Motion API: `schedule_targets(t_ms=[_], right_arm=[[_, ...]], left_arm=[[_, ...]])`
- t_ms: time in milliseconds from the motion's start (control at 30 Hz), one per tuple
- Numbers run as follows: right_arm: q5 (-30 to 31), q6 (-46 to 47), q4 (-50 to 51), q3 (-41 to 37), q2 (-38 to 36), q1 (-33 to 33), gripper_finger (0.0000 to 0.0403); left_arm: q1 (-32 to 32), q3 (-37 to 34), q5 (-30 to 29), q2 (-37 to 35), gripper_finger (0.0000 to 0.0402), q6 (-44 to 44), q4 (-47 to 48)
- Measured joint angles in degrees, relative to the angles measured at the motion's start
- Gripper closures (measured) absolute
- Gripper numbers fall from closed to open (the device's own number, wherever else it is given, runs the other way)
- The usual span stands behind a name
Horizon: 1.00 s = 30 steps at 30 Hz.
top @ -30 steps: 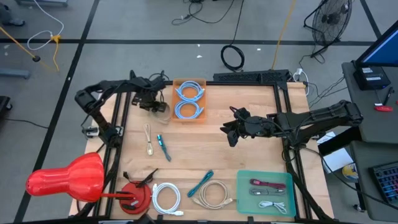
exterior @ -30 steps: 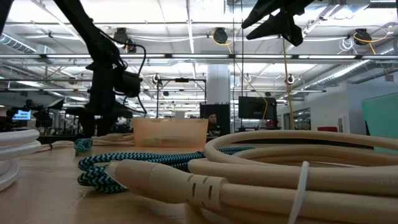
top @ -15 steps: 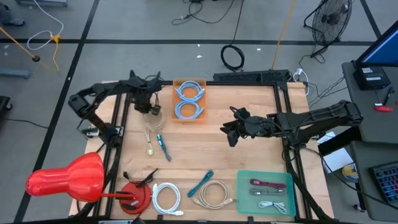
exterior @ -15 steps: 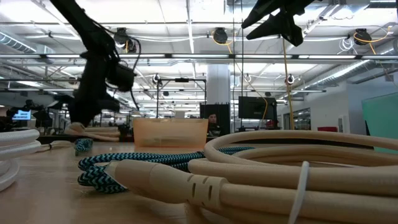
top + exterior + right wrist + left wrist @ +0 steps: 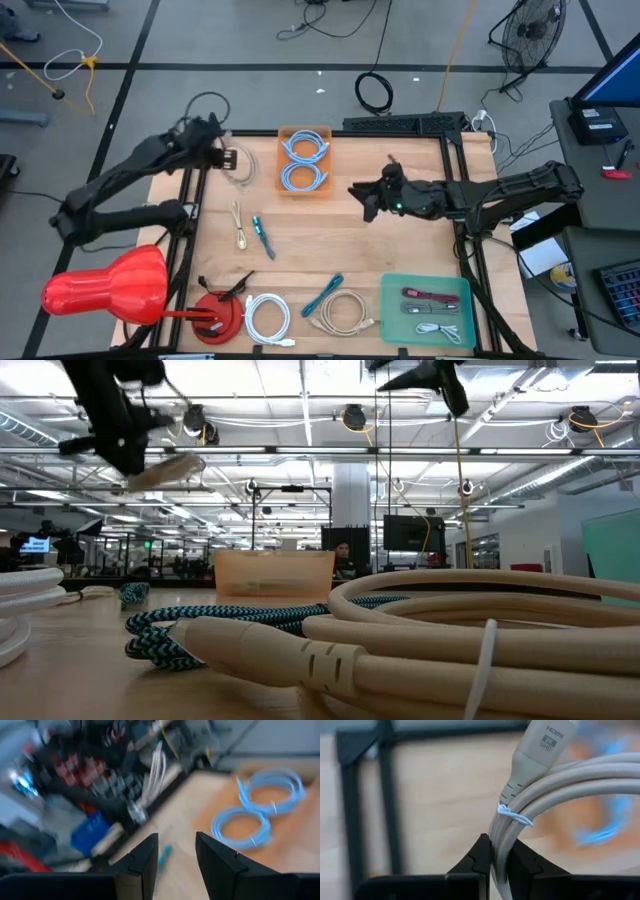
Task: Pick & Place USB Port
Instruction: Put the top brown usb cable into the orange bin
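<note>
A coiled beige cable, bound with a white twist tie, has a grey HDMI plug. My left gripper is shut on it near the table's far left corner, high above the table; the low view shows it there too. My right gripper is open and empty, in the air over the table's middle right. It looks toward the orange tray. My left gripper pinches the bundled strands of the beige cable's coil between its two fingers, just below the twist tie. The fingers lie across the strands. The coil is lifted clear of the table, with the plug sticking out past the fingers.
An orange tray with two blue cable coils stands at the far edge. A green tray with cables sits near right. Loose beige, white and teal cables lie along the near edge, and red objects at near left.
My left gripper has risen from the table with the beige cable and gone a little toward the table's left edge; the coil is now lifted clear. My right gripper has gone slightly up and toward the far edge, still open.
</note>
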<state>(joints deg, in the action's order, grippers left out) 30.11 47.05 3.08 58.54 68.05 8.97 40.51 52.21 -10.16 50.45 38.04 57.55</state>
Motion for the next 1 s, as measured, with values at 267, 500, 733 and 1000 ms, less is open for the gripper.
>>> schedule_targets(t_ms=[267, 500, 733, 1000], right_arm=[[4.45, -11.91, -23.35, 0.07, 4.22, 0.00, 0.0277], [8.90, -20.06, -40.10, 0.04, 11.80, 0.02, 0.0277], [10.62, -25.44, -46.65, 0.02, 14.20, -0.37, 0.0277], [11.82, -28.46, -46.71, 0.07, 13.79, -0.66, 0.0277]], left_arm=[[-18.42, 0.04, -11.87, -6.32, 0.0370, 14.51, -28.00], [-28.78, 1.36, -28.40, 2.74, 0.0370, 16.02, -55.41], [-30.62, 12.47, -19.80, 17.32, 0.0370, 19.40, -43.75], [-34.79, 23.59, -20.66, 26.16, 0.0370, 13.05, -39.21]])
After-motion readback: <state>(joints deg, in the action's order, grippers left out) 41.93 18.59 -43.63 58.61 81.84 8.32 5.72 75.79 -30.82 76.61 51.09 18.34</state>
